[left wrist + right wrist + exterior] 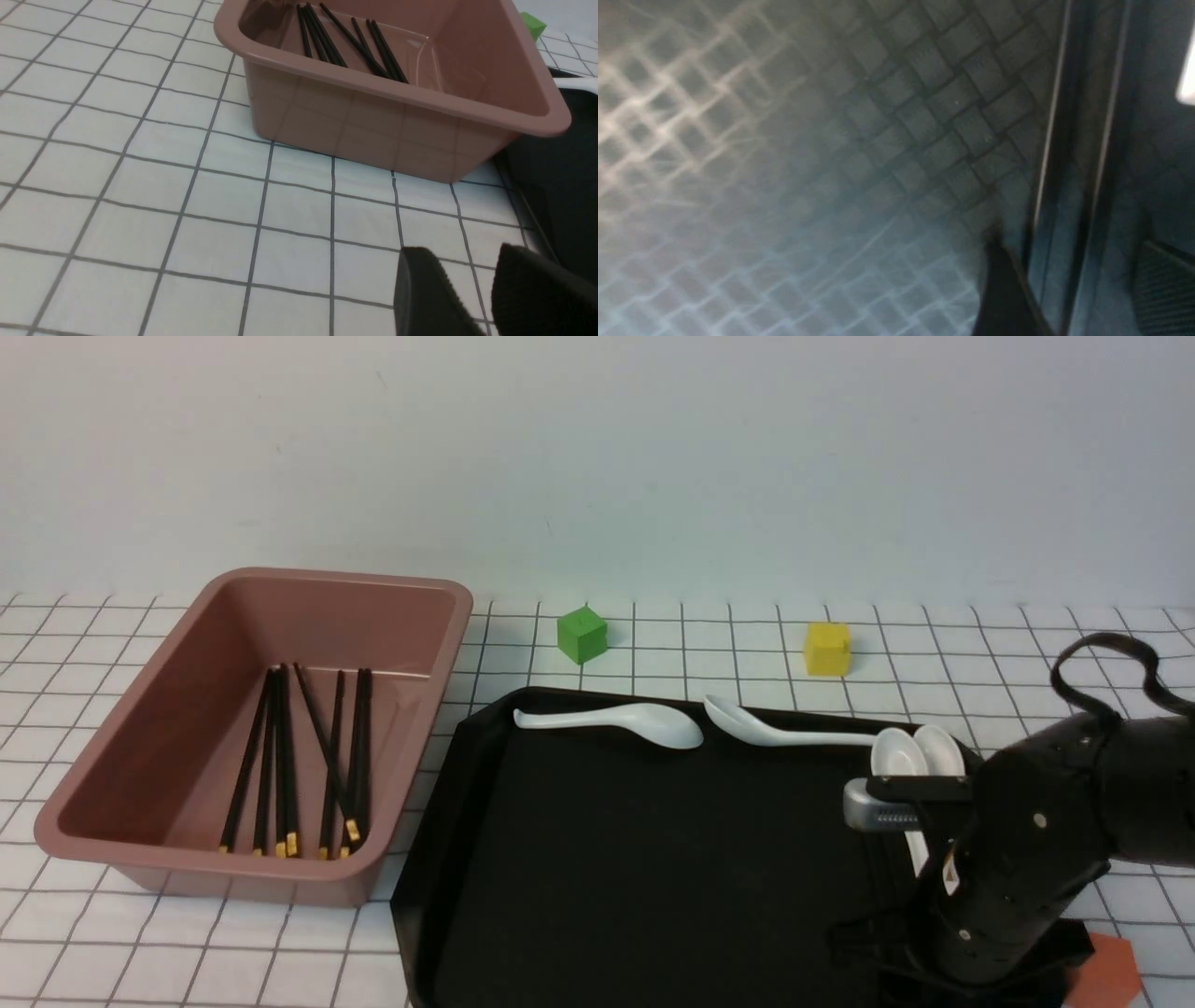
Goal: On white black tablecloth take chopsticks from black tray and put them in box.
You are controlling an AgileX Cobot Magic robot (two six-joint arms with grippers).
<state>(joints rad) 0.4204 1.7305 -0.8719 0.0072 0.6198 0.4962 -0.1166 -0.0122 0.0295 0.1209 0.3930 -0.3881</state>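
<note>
Pink box: on the white gridded tablecloth (65, 943), at the left of the front view (257, 877), just beside the black tray.
Chopsticks in the box: a loose bunch (285, 765), black with gold tips, 1 lying slantwise over others.
Left gripper: above the cloth near the box (460, 280), fingertips apart, nothing between them.
Green cube: on the cloth behind the tray (582, 636).
Black tray: flat on the cloth (653, 859), 1 white spoon along its back rim (616, 719), a 2nd just right of it (784, 733).
Yellow cube: on the cloth (827, 649), behind the tray.
Spoons at the right side: 2 white ones side by side (898, 756), partly hidden by the right arm.
Right gripper: down at the tray, fingers wide (1069, 284).
Chopsticks in the tray: 2 lying side by side between those fingers (1078, 163), apparently not gripped, though the close view is blurred.
Orange block: beside the right arm (1103, 971).
</note>
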